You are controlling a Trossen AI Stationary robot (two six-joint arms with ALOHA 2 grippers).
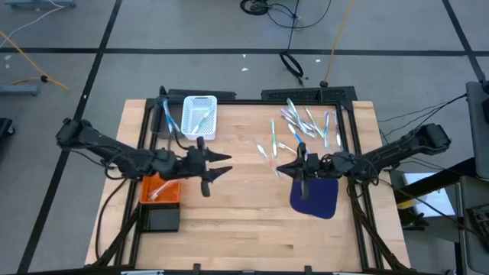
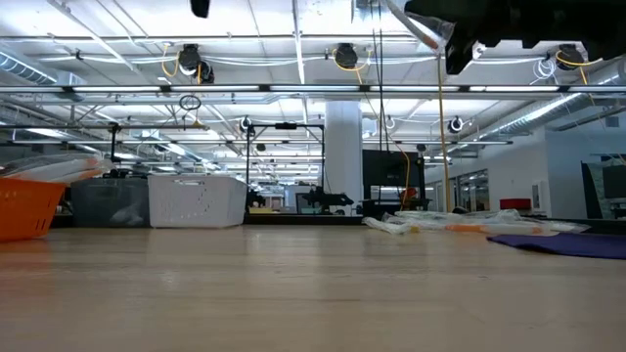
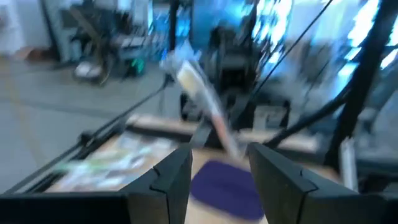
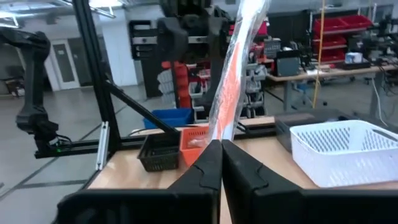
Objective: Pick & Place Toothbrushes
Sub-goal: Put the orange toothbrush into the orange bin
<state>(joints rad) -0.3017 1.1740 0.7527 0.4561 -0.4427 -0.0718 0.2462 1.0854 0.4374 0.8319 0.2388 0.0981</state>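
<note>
Right end effector (image 4: 221, 163) around toothbrush (image 4: 233, 74)

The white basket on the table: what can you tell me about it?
The white basket is a small rectangular tray of what looks like plastic, its walls and floor perforated in a fine mesh. It sits upright near the far edge of the wooden table, on the left arm's side. One thin toothbrush lies inside. Neither gripper touches it.

No lettering, label, brand, number or sign can be read in any view, whether on the baskets, the wrapped toothbrushes or the room's distant shelves.
</note>
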